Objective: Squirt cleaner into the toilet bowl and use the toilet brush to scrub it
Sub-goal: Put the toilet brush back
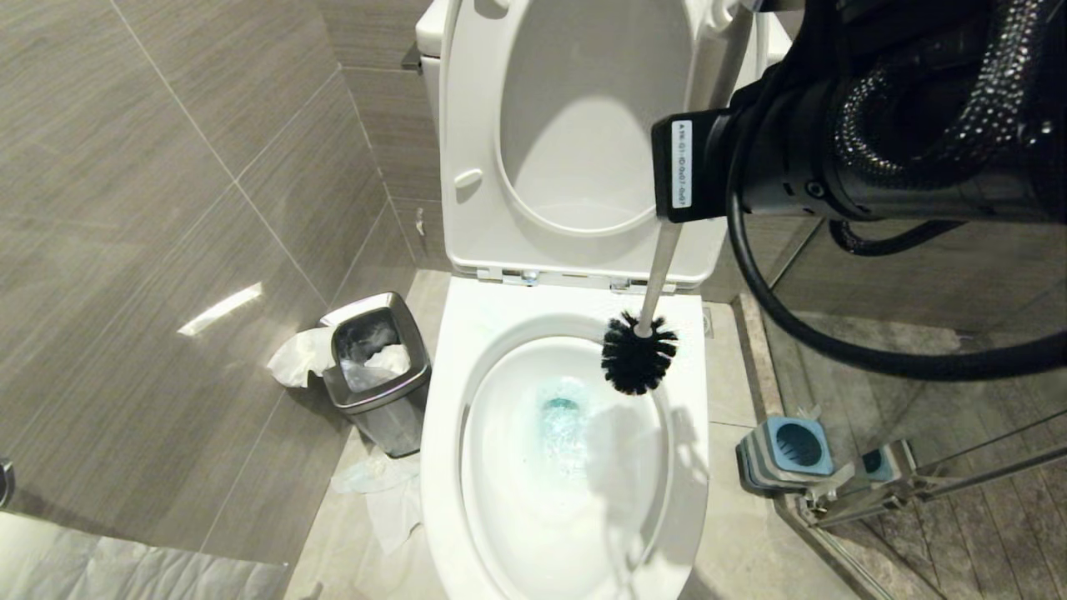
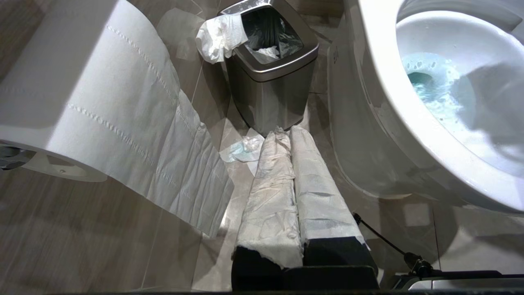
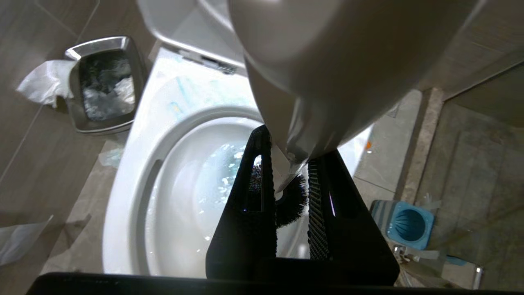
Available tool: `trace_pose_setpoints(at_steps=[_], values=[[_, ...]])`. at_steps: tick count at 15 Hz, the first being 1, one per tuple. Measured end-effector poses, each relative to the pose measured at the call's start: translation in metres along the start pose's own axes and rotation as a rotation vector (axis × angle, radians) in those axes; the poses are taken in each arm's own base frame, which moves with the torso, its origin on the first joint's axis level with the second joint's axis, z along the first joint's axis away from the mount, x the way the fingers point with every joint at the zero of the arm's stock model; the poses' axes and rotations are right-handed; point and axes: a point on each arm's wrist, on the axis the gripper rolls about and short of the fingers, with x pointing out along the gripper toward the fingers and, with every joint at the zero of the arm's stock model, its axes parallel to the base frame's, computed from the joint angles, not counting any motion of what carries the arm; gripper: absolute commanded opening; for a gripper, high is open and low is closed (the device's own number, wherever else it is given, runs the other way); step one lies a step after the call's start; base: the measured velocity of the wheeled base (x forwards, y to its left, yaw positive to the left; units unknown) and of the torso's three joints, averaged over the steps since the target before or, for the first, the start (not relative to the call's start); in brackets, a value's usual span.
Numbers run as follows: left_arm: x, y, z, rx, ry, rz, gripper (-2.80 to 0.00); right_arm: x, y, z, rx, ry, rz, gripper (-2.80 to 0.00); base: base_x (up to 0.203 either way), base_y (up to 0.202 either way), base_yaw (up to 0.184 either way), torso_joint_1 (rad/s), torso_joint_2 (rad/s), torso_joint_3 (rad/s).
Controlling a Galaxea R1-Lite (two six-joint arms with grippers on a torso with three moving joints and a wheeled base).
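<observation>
White porcelain toilet bowl [image 1: 567, 517] is holding turquoise cleaner [image 1: 563, 425] in its water. Right pincer [image 3: 286, 180] is gripping the toilet brush [image 1: 638, 354] by its handle, the bristle head hanging over the bowl's rear rim. Left pincer [image 2: 291, 172], paper-wrapped, is sitting closed beside the steel bin [image 2: 270, 78]

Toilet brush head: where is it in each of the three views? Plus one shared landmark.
Head view: the toilet brush head hangs above the toilet bowl rim's far right side, handle running up behind the right arm.
Left wrist view: not in it.
Right wrist view: its bristles show between the right gripper fingers, shut on the handle.
Shared landmark: the steel waste bin, left of the bowl.
</observation>
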Motion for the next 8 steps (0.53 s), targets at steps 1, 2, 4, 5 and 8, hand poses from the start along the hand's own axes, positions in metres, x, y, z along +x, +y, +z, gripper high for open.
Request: trace_pose_setpoints(at_steps=[1,2,4,5,8], values=[[0.000,0.000,0.000,0.000,0.000,0.000,-2.80,0.002,-0.006,0.001,0.004,0.002,-0.020,-2.80,0.000,0.000,0.000,0.000,0.00,0.000],[0.000,0.000,0.000,-0.001,-0.001,0.000,-2.80,0.004,-0.013,0.002,0.005,0.008,-0.041,-2.80,0.000,0.000,0.000,0.000,0.00,0.000],[0.000,0.000,0.000,0.000,0.000,0.000,-2.80,0.007,-0.028,0.005,0.017,0.010,-0.082,-2.80,0.000,0.000,0.000,0.000,0.00,0.000],[0.000,0.000,0.000,0.000,0.000,0.000,-2.80,0.008,-0.035,0.006,0.024,0.009,-0.102,-2.80,0.000,0.000,0.000,0.000,0.00,0.000],[0.000,0.000,0.000,-0.001,0.000,0.000,-2.80,0.008,-0.057,0.009,0.045,0.005,-0.155,-2.80,0.000,0.000,0.000,0.000,0.00,0.000]])
